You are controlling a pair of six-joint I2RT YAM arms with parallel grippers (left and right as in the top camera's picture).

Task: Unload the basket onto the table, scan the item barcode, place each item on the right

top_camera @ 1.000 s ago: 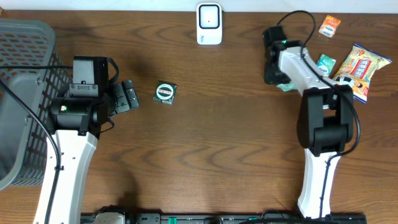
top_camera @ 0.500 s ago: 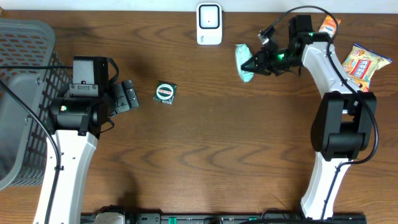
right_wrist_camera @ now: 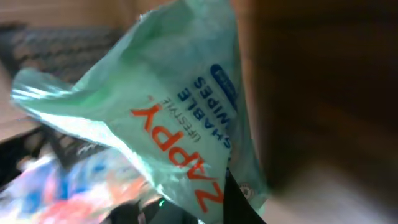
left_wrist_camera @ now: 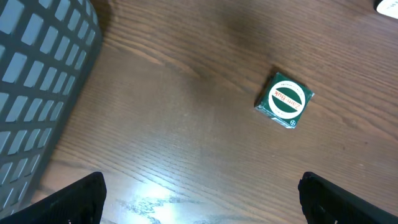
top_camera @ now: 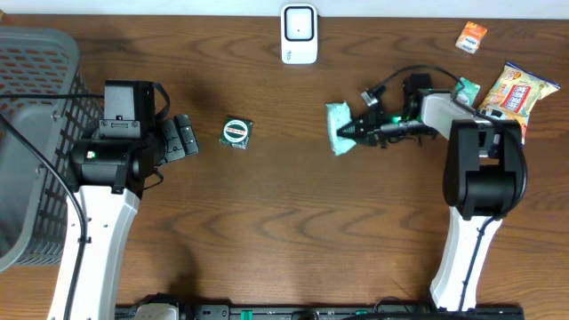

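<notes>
A mint-green pack of wipes (top_camera: 339,127) hangs to the right of the table's middle, and my right gripper (top_camera: 357,131) is shut on its edge. In the right wrist view the pack (right_wrist_camera: 180,118) fills the frame with its red and blue lettering upside down, pinched at my right gripper (right_wrist_camera: 202,211). No barcode shows on this face. The white scanner (top_camera: 300,34) stands at the back centre, apart from the pack. My left gripper (top_camera: 182,138) rests open at the left, its gap (left_wrist_camera: 202,205) holding nothing. A small green box (top_camera: 236,132) with a round label (left_wrist_camera: 285,101) lies just beyond it.
A grey mesh basket (top_camera: 36,142) fills the far left, its wall (left_wrist_camera: 37,93) close beside my left gripper. At the back right lie a colourful snack bag (top_camera: 517,92), a small teal packet (top_camera: 467,89) and an orange packet (top_camera: 471,37).
My right arm lifted the wipes pack from the back right, swung it left toward the scanner, then brought it nearer and slightly lower. The left arm has stayed still.
</notes>
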